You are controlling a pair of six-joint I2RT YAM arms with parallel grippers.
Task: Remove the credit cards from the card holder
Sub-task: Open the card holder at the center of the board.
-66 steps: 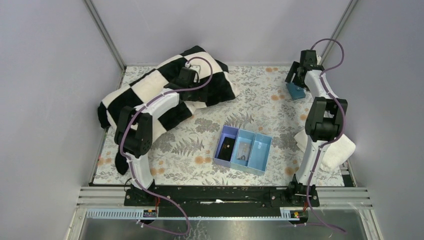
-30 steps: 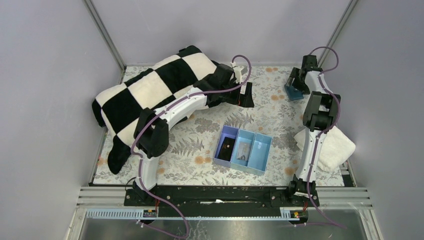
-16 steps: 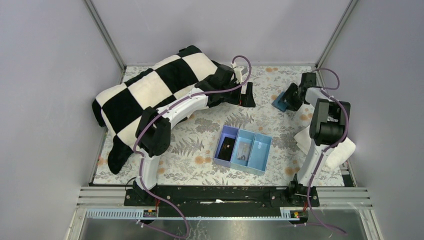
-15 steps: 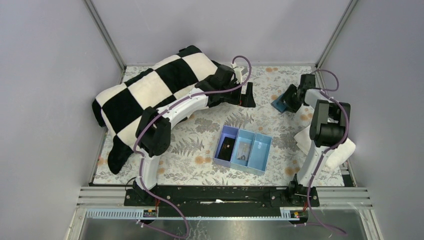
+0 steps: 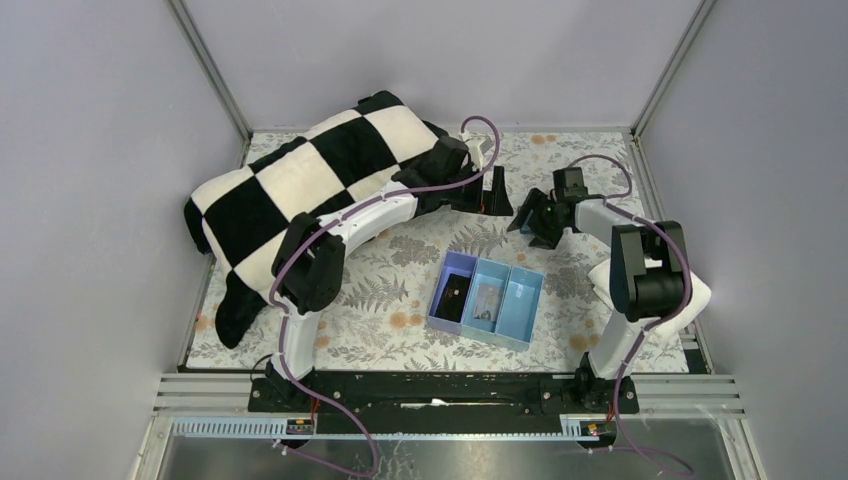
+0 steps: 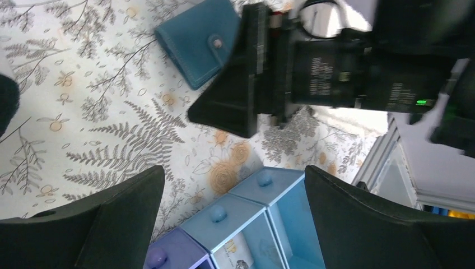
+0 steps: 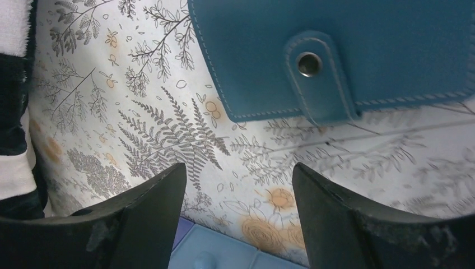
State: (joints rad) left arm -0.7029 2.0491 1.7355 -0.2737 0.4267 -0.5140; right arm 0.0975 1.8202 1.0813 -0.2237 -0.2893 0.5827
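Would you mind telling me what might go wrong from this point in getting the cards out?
The wallet lies closed with its snap tab fastened, and no card shows. Prying at the tab with one gripper may just push the wallet across the cloth. The left gripper and right gripper, both open, are close together near it, so they might collide.

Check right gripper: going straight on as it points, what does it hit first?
Probably the floral cloth just short of the closed wallet; depth unclear, could be the wallet's flap.
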